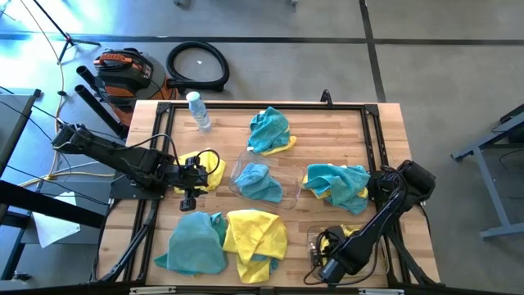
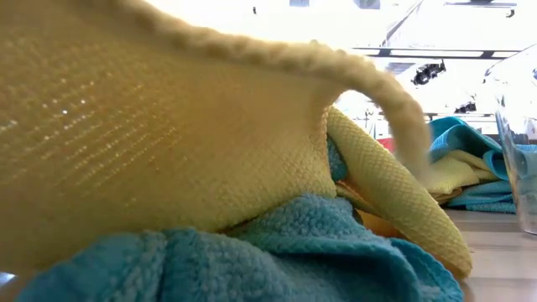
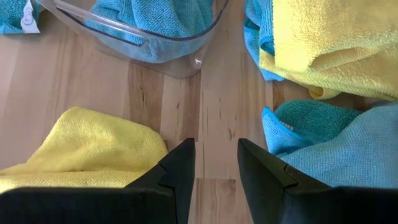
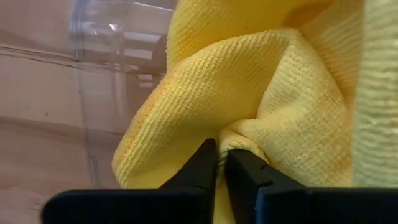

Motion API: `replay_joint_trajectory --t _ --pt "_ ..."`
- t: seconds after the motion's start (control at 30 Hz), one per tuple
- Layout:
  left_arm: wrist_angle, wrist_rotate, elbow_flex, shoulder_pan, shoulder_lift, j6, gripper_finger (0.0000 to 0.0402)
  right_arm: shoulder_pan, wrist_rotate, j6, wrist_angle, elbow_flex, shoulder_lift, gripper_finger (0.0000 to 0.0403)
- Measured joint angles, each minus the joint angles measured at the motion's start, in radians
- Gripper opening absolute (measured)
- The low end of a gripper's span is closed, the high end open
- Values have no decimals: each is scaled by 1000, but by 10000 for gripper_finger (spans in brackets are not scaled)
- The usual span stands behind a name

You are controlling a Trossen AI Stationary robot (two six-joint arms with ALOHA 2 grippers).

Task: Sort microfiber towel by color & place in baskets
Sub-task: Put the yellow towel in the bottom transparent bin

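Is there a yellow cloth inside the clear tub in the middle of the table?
No, in the high view the middle tub holds only a teal cloth; the yellow ones lie elsewhere.

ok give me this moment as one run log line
left gripper: open, above bare table beside yellow towel | right gripper: nipping yellow cloth in near-right basket | middle basket: teal towel

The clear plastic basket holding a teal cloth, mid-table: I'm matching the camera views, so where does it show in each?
High view: the clear plastic basket at the table's middle, holding a teal cloth.
Low view: cannot tell; a clear wall shows at the right edge.
Left wrist view: at the top, beyond the left gripper.
Right wrist view: not in it.
Shared landmark: the teal cloth.
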Motion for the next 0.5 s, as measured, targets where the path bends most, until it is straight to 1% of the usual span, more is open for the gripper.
replay_joint_trajectory --t 0.17,0.27,0.37,0.5 --pt "0 0 0 0 0 12 110 0 -17 0 7 7 0 93" --pt "1 -1 0 0 0 47 110 1 -18 -6 -1 38 0 115" --pt "3 -16 0 0 0 52 110 3 -18 -11 -42 72 0 123" --pt "4 -69 0 1 0 53 110 3 -18 -18 -145 140 0 121"
